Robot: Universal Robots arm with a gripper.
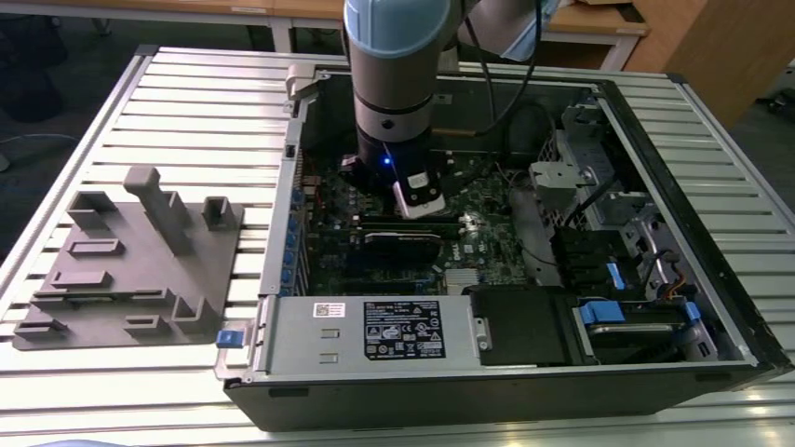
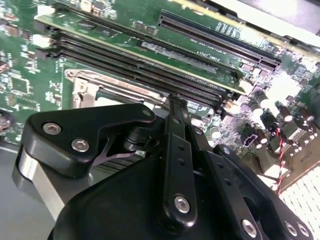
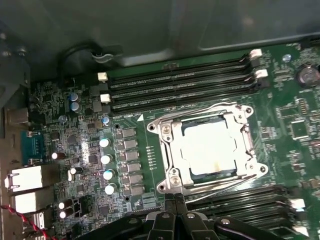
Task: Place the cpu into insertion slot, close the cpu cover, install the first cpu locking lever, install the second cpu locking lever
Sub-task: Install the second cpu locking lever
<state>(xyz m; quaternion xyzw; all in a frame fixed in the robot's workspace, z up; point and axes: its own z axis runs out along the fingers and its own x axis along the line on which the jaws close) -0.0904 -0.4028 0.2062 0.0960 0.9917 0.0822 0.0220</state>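
In the first wrist view the cpu (image 3: 207, 147) lies flat in its socket on the green board, its pale metal top showing through the window of the cpu cover (image 3: 169, 150). The cover lies down over the chip. Thin metal levers run along the socket's two long edges, one (image 3: 195, 112) by the memory slots and one (image 3: 220, 179) on the opposite edge. My gripper (image 3: 175, 201) is shut, its black fingertips together just off the socket's corner, close to that second lever's end. Nothing shows between them. The second wrist view has the gripper (image 2: 172, 102) over the socket frame (image 2: 82, 85).
The arm (image 1: 391, 93) reaches down into an open computer case (image 1: 695, 186) on a slatted table. Black memory slots (image 3: 180, 87) flank the socket, with capacitors (image 3: 107, 160) beside it. A white-labelled grey box (image 1: 372, 331) fills the case's near end. A grey fixture plate (image 1: 125, 261) lies at the exterior view's left.
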